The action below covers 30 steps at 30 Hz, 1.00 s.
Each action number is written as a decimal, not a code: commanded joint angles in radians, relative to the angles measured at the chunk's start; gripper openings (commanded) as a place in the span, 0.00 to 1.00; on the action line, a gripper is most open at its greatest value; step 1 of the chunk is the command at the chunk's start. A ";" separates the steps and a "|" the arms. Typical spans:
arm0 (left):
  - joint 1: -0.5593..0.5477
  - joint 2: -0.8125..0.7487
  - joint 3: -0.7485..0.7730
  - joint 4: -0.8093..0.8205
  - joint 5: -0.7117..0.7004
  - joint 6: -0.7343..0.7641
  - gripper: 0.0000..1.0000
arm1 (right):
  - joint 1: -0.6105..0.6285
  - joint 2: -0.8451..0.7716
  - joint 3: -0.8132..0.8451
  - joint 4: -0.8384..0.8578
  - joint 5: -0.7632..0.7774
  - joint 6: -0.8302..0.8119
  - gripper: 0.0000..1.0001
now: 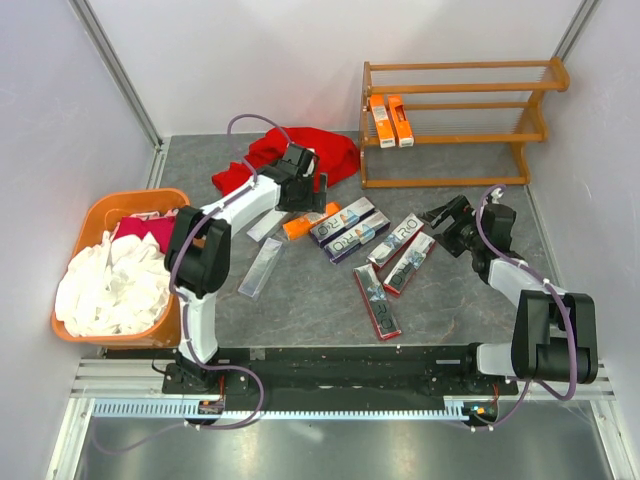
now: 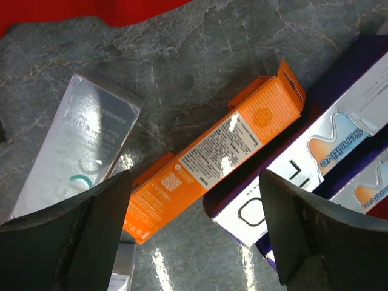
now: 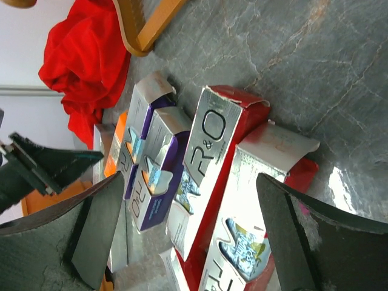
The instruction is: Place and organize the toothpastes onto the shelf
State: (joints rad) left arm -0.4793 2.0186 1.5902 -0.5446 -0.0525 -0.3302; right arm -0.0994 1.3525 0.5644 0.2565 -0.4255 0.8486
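The wooden shelf (image 1: 455, 120) stands at the back right with two orange toothpaste boxes (image 1: 390, 120) on its middle tier. A third orange box (image 1: 310, 221) lies on the table, and my open left gripper (image 1: 306, 192) hovers just above it. In the left wrist view the orange box (image 2: 212, 157) lies between the spread fingers of that gripper (image 2: 194, 230). Two purple boxes (image 1: 348, 229), three red and silver boxes (image 1: 395, 262) and two silver-grey boxes (image 1: 262, 267) lie mid-table. My right gripper (image 1: 440, 215) is open and empty just right of the red boxes (image 3: 206, 157).
A red cloth (image 1: 295, 155) lies behind the left gripper. An orange basket (image 1: 100, 210) full of white and pink cloths sits at the left. A shelf foot (image 3: 142, 24) shows in the right wrist view. White walls enclose the table.
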 commanded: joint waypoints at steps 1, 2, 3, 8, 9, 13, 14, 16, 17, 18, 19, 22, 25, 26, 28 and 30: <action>0.001 0.048 0.086 -0.020 -0.032 0.065 0.92 | -0.003 -0.039 -0.012 -0.017 -0.027 -0.040 0.98; 0.001 0.057 0.093 -0.021 -0.024 0.072 0.92 | -0.003 -0.038 -0.009 -0.017 -0.027 -0.039 0.98; -0.001 0.072 0.106 -0.023 -0.017 0.079 0.91 | -0.005 -0.036 -0.008 -0.019 -0.025 -0.042 0.98; -0.013 0.095 0.110 -0.023 -0.004 0.102 0.91 | -0.006 -0.024 -0.001 -0.023 -0.025 -0.043 0.98; -0.019 0.101 0.111 -0.025 -0.006 0.106 0.90 | -0.005 -0.023 -0.001 -0.023 -0.024 -0.043 0.98; -0.038 0.143 0.106 -0.026 -0.018 0.115 0.89 | -0.005 -0.013 -0.001 -0.023 -0.025 -0.042 0.98; -0.042 0.147 0.105 -0.029 -0.021 0.118 0.89 | -0.005 -0.012 -0.001 -0.023 -0.025 -0.042 0.98; -0.059 0.163 0.105 -0.026 -0.029 0.122 0.89 | -0.006 -0.012 -0.003 -0.023 -0.024 -0.042 0.98; -0.070 0.169 0.108 -0.026 -0.035 0.123 0.89 | -0.005 -0.010 -0.003 -0.023 -0.024 -0.042 0.98; -0.074 0.176 0.111 -0.026 -0.037 0.125 0.88 | -0.005 -0.010 -0.003 -0.023 -0.024 -0.042 0.98; -0.077 0.183 0.114 -0.028 -0.040 0.125 0.88 | -0.006 -0.012 -0.003 -0.023 -0.025 -0.040 0.98; -0.085 0.210 0.131 -0.029 -0.044 0.123 0.83 | -0.006 -0.013 -0.003 -0.025 -0.029 -0.039 0.98; -0.088 0.242 0.158 -0.040 -0.072 0.123 0.81 | -0.006 -0.019 -0.004 -0.026 -0.033 -0.037 0.98; -0.088 0.249 0.172 -0.044 -0.075 0.123 0.79 | -0.006 -0.019 -0.004 -0.026 -0.033 -0.036 0.98; -0.088 0.265 0.183 -0.051 -0.075 0.122 0.70 | -0.005 -0.021 -0.006 -0.029 -0.035 -0.037 0.98; -0.088 0.272 0.189 -0.052 -0.066 0.118 0.54 | -0.005 -0.023 -0.008 -0.030 -0.038 -0.036 0.98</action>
State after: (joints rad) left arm -0.5690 2.2414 1.7523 -0.5724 -0.1207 -0.2344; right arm -0.1013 1.3392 0.5594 0.2199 -0.4458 0.8219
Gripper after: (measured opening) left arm 0.674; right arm 0.982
